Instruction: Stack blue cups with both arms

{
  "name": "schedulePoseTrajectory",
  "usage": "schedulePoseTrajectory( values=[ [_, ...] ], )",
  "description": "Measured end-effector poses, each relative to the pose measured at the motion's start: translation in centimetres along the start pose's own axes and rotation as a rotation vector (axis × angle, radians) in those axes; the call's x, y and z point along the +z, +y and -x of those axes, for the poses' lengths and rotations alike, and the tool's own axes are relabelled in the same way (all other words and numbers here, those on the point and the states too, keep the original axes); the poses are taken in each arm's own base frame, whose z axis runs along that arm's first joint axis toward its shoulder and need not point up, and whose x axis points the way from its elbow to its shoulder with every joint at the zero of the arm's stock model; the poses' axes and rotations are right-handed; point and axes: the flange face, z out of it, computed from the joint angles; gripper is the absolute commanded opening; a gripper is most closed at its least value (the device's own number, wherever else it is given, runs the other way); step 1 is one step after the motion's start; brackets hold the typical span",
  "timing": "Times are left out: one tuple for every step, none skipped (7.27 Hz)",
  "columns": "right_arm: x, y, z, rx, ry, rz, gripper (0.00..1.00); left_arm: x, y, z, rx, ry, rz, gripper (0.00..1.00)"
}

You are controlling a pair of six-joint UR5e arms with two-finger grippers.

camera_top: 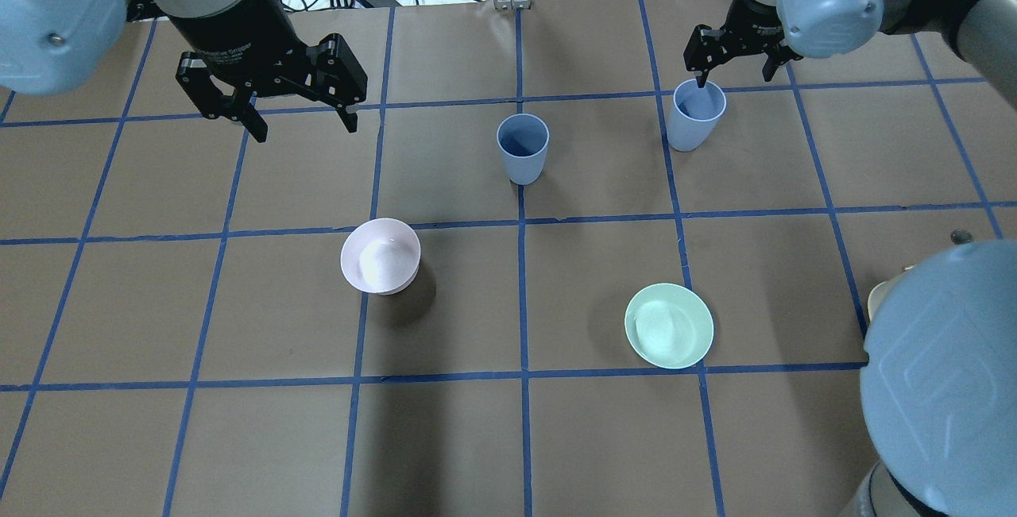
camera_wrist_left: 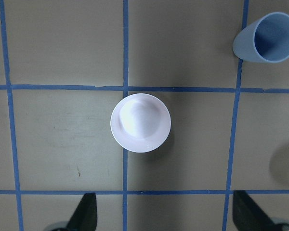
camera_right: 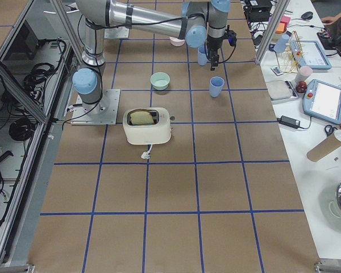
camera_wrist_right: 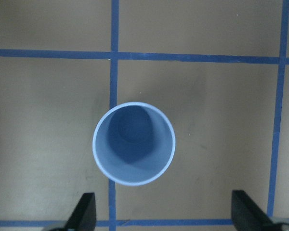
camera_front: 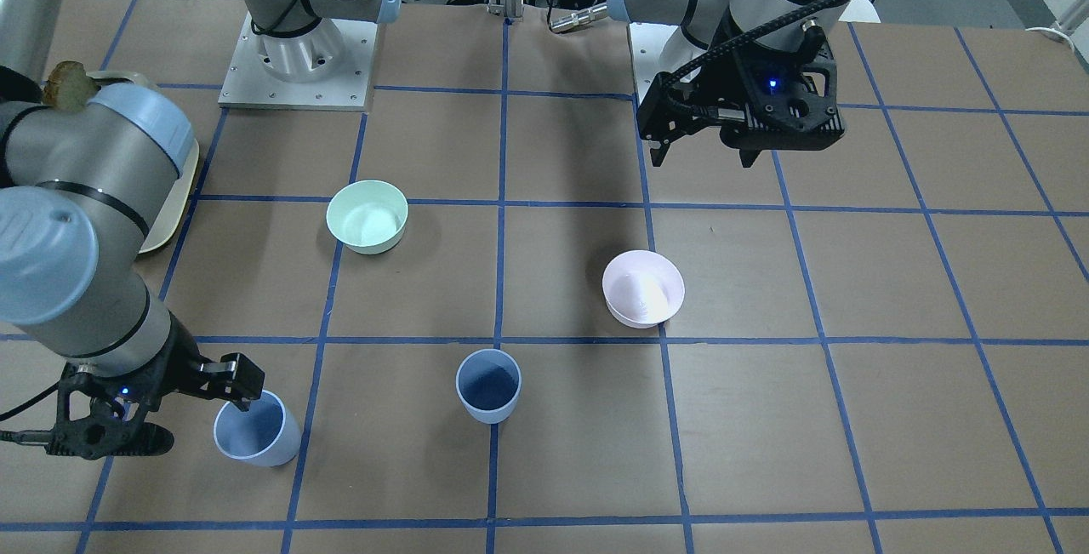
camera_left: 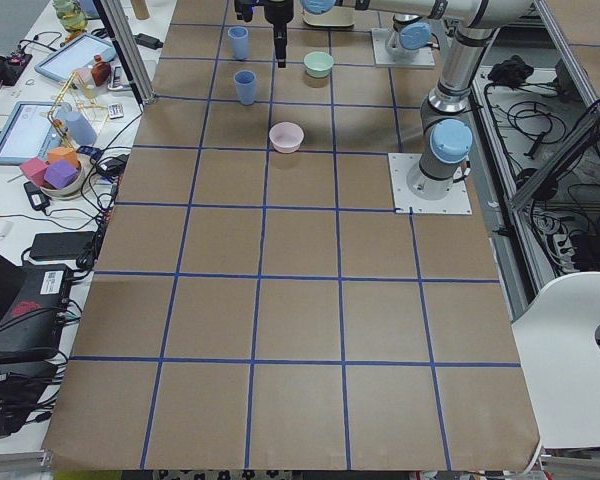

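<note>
Two blue cups stand upright on the brown table. One cup [camera_top: 523, 148] is near the table's middle and also shows in the front view [camera_front: 488, 385]. The other cup [camera_top: 697, 114] stands under my right gripper [camera_top: 735, 76], which is open and empty, with one fingertip over the cup's rim in the front view [camera_front: 245, 401]. The right wrist view looks straight down into this cup [camera_wrist_right: 134, 143], just ahead of the open fingers [camera_wrist_right: 84, 214]. My left gripper [camera_top: 306, 129] is open and empty, held high above the table. Its wrist view shows the middle cup [camera_wrist_left: 269, 37] at top right.
A pale pink bowl [camera_top: 380, 255] sits below the left gripper, centred in the left wrist view [camera_wrist_left: 140, 122]. A mint-green bowl [camera_top: 669, 325] sits on the right side. A cream toaster [camera_right: 148, 125] with toast stands near the right arm's base.
</note>
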Motion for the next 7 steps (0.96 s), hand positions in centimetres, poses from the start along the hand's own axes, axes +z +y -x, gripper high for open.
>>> schedulePoseTrajectory(
  values=[
    [1.8, -0.4, -0.4, -0.001, -0.001, 0.005, 0.88, -0.1, 0.1, 0.0, 0.001, 0.001, -0.005, 1.00],
    [3.0, -0.6, -0.5, -0.002, -0.002, 0.012, 0.66, -0.1, 0.1, 0.0, 0.002, 0.001, -0.008, 1.00],
    [4.2, -0.8, -0.5, -0.004, -0.003, 0.024, 0.38, -0.1, 0.1, 0.0, 0.003, 0.001, -0.008, 1.00],
    [5.3, -1.0, -0.5, -0.004, -0.005, 0.036, 0.13, -0.1, 0.1, 0.0, 0.004, 0.000, -0.009, 1.00],
    [5.8, -1.2, -0.6, -0.004, -0.006, 0.041, 0.00, -0.2, 0.0, 0.0, 0.004, 0.001, -0.011, 1.00],
    [5.8, -1.3, -0.5, -0.004, -0.009, 0.041, 0.00, -0.3, 0.0, 0.1, 0.002, 0.000, -0.013, 1.00],
    [5.7, -1.3, -0.5, -0.005, -0.013, 0.038, 0.00, -0.4, -0.1, 0.2, -0.001, -0.001, -0.015, 1.00]
  ],
)
